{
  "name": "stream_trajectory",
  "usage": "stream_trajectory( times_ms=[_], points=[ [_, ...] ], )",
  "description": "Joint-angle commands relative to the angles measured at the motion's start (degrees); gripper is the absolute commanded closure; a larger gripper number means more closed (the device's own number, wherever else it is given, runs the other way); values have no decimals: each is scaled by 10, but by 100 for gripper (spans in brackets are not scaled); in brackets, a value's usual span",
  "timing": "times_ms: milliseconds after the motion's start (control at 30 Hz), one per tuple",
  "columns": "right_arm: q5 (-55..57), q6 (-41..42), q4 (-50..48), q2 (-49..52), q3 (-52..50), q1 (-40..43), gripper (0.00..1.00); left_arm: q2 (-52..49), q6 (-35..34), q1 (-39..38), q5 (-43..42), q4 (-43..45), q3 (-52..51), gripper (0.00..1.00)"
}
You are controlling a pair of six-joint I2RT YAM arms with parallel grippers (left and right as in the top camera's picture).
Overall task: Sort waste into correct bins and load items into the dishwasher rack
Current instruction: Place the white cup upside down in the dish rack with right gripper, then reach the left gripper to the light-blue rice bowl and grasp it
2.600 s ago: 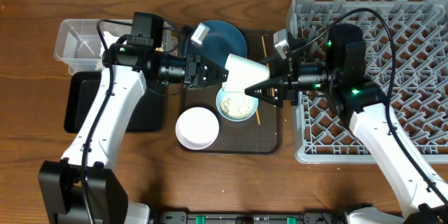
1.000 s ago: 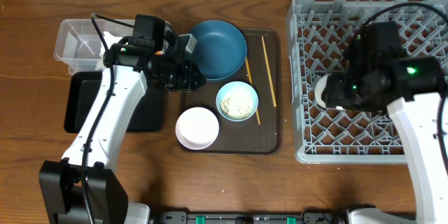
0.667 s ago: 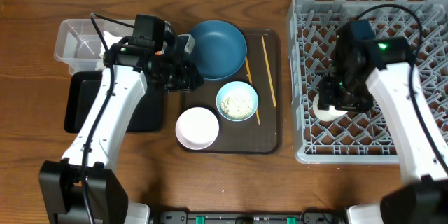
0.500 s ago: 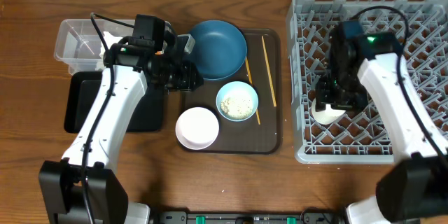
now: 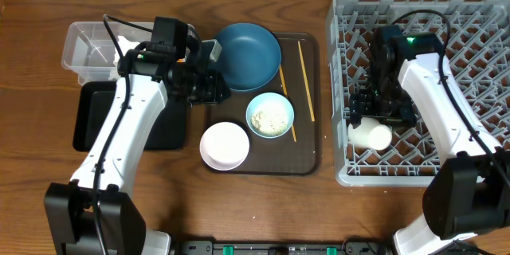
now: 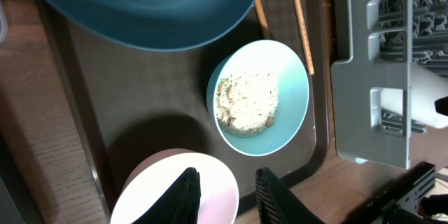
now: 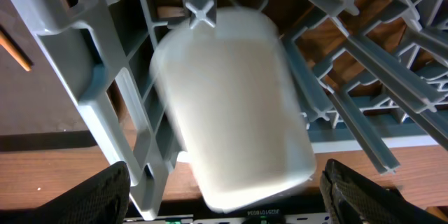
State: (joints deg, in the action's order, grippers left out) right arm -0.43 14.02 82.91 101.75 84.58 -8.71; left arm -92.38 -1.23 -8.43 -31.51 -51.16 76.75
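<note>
White cup (image 5: 371, 136) lies at dishwasher rack's (image 5: 478, 16) eight o'clock corner, free beneath right gripper's (image 7: 227, 175) wide-spread jaws; left gripper's (image 6: 227, 185) jaws stand parted, empty.

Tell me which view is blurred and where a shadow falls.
Right wrist view: the white cup is smeared by blur, the rack bars sharper. Left wrist view: sharp, a shadow on the brown tray above the white bowl. Overhead: evenly lit, sharp.
</note>
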Motion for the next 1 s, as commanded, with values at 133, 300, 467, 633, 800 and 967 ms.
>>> stream_trajectory(
  times_ms=[133,300,467,633,800,967],
  points=[
    [-3,1,-11,1,-2,-4,18,-1,8,0,3,-2,3,70],
    [-5,1,-17,-5,18,-4,19,-1,8,0,3,-2,3,70],
    [-5,1,-18,-28,66,-4,20,-1,8,0,3,-2,3,70],
    [-34,-15,-49,-72,103,-14,20,-1,8,0,3,-2,3,69],
    [-45,-19,-99,-103,103,-38,18,-1,8,-21,16,1,3,69],
    [-45,-18,-116,-108,103,-29,1,-1,5,-108,113,19,3,65]
  ],
)
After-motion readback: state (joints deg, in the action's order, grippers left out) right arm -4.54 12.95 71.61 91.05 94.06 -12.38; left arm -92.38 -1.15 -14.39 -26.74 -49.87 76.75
